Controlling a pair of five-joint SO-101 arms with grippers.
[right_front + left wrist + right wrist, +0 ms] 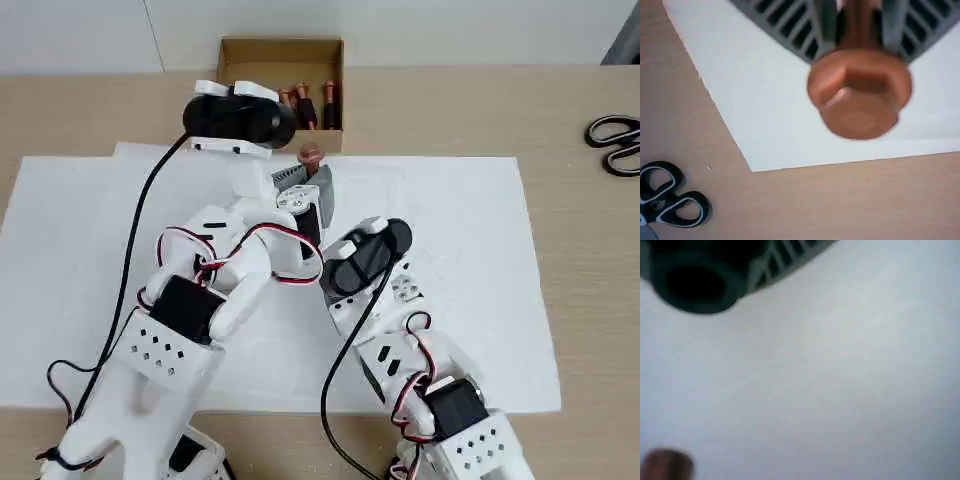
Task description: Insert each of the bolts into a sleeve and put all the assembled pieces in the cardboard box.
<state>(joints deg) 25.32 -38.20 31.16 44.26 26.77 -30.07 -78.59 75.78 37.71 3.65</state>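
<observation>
The cardboard box (228,62) stands far on the table (560,100), assembled pieces (312,105) in its right part. A paper sheet (470,250) lies just near it, scissors (615,143) far right, off the sheet. A bolt (311,154) hangs over the sheet's far edge beside the box, a sleeve (690,285) over its middle.

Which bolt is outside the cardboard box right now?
The copper bolt clamped in the left gripper, just outside the cardboard box; the other bolts sit inside it, already in black sleeves.

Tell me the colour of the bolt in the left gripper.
Copper-brown; the bolt shows best in the left wrist view, hexagonal head toward the camera.
</observation>
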